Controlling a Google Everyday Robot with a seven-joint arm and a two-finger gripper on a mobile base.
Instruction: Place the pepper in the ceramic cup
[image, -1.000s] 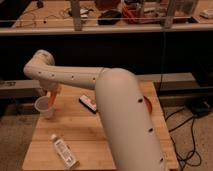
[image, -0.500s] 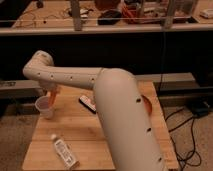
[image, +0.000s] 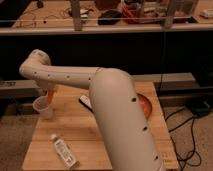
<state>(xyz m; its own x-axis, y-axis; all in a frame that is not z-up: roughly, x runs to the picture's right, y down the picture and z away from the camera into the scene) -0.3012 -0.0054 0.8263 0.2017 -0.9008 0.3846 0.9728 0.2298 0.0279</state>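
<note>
Camera view: the only view; it looks down on a wooden counter (image: 87, 127) past the robot's large white arm (image: 120, 115).
Gripper: the gripper (image: 48, 91) hangs at the far end of the arm, at the counter's left edge, just above the cup; it is mostly hidden behind the arm's wrist.
Fingers: they appear to be pinching the cup's rim, though the wrist covers most of them, so this is a fair reading and not a certainty.
Pepper: the pepper (image: 51, 94) cannot be made out; the slim orange piece pointing down is the gripper's own finger, its lower end at or just over the rim of the cup.
Ceramic cup: the ceramic cup (image: 43, 107) is white, upright, open rim up, on the counter's left side.
Bottle: a clear plastic bottle (image: 64, 151) lies on its side near the front left; its label cannot be read.
Bowl: an orange bowl (image: 145, 105) sits to the right, half hidden by the arm.
Small object: a small white-topped block with a black side lies beside the arm, mid-counter.
Writing: none legible anywhere.
</note>
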